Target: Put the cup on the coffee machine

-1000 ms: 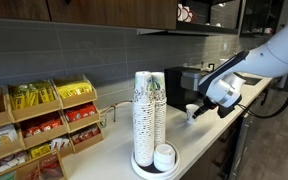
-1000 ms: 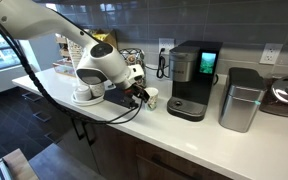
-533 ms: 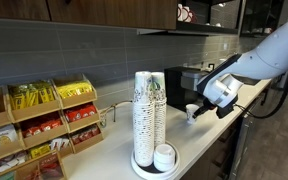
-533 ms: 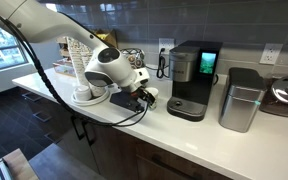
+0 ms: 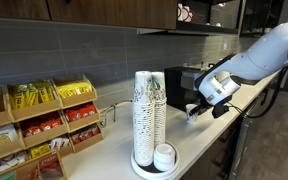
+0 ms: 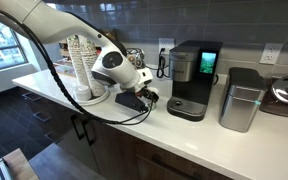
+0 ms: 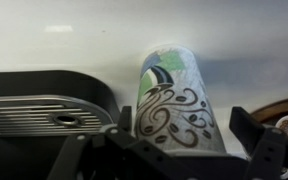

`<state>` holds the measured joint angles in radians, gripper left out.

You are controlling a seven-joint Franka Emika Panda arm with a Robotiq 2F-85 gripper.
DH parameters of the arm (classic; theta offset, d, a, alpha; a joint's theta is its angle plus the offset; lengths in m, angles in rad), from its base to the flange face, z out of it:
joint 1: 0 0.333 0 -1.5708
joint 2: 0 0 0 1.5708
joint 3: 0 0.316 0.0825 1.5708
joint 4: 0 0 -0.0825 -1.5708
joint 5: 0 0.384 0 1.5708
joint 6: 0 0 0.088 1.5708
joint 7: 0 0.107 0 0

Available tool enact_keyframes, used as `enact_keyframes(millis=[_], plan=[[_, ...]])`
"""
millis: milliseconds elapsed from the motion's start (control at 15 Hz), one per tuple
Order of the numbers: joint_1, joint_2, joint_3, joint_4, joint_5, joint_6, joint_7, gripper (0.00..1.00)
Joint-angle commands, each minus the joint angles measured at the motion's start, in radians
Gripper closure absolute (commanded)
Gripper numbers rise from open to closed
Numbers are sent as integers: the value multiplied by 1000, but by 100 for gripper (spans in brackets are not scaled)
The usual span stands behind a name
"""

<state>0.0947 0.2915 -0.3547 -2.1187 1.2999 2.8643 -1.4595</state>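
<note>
The cup, a small white paper cup with a dark swirl print, stands on the white counter just beside the coffee machine. It also shows in both exterior views. My gripper is open with one finger on each side of the cup; the left finger is close to it and a gap shows at the right finger. The gripper shows in both exterior views. The black and silver coffee machine stands right behind the cup. Its drip tray lies left of the cup.
Tall stacks of cups with green logos and a short stack of white lids stand on a round tray. A snack rack is at the wall. A silver canister and another appliance stand beyond the coffee machine.
The arm has shifted and turned a little toward the coffee machine. The cup stays in about the same spot on the counter.
</note>
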Motion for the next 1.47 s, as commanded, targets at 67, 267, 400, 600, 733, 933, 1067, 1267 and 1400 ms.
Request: enact_keyframes(millis=[67,267,400,600,733,933,1067,1267,1400], plan=[[-46,54,27,63,157,-32,-138,0],[-59,73,33,86,242,-47,-204,0],[-65,79,34,97,290,-65,-243,0],[-72,90,30,105,344,-100,-288,0],[-76,94,28,107,367,-124,-310,5],[-82,96,25,107,393,-151,-335,11],[-86,93,24,105,405,-164,-352,14],[-91,87,22,103,419,-176,-371,19],[-95,83,22,101,429,-184,-386,24]])
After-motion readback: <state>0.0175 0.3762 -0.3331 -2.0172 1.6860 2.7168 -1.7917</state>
